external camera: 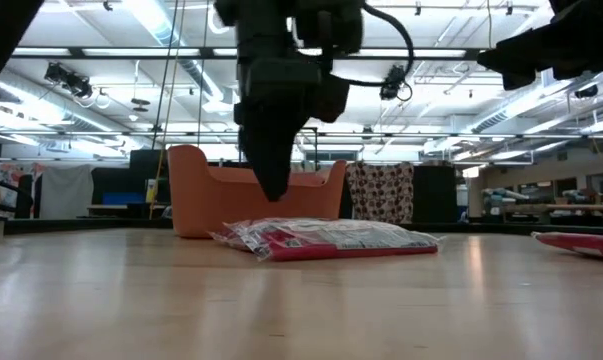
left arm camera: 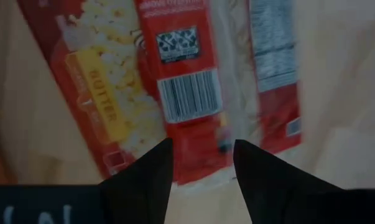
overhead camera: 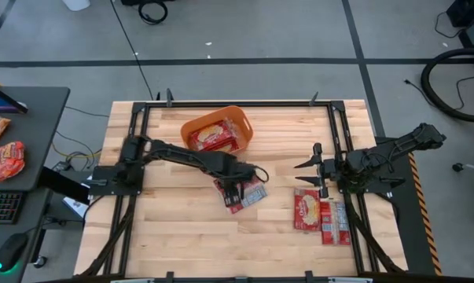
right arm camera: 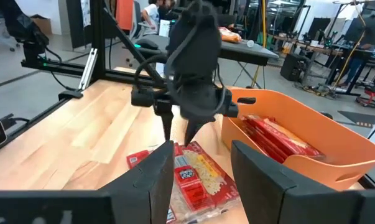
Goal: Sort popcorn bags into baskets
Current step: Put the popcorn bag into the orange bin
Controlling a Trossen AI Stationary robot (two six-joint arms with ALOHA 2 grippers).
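Popcorn bags (overhead camera: 242, 193) lie near the middle of the table (overhead camera: 181, 228), a small overlapping pile of red packets just at five o'clock of the orange basket (overhead camera: 218, 130). Close up we read "BUTTER" on a yellow panel, and we see a barcode, a small label of recycling arrows above it and a panel of fine print that we cannot read. We see the left gripper (overhead camera: 235, 189) poised right over this pile, its fingers parted with nothing between them, tips pointing down just above the plastic. More red packets (overhead camera: 214, 137) lie inside the basket. Another group of packets (overhead camera: 321, 215) lies at the table's four o'clock side. We see the right gripper (overhead camera: 317, 170) waiting at three o'clock, fingers spread and empty.
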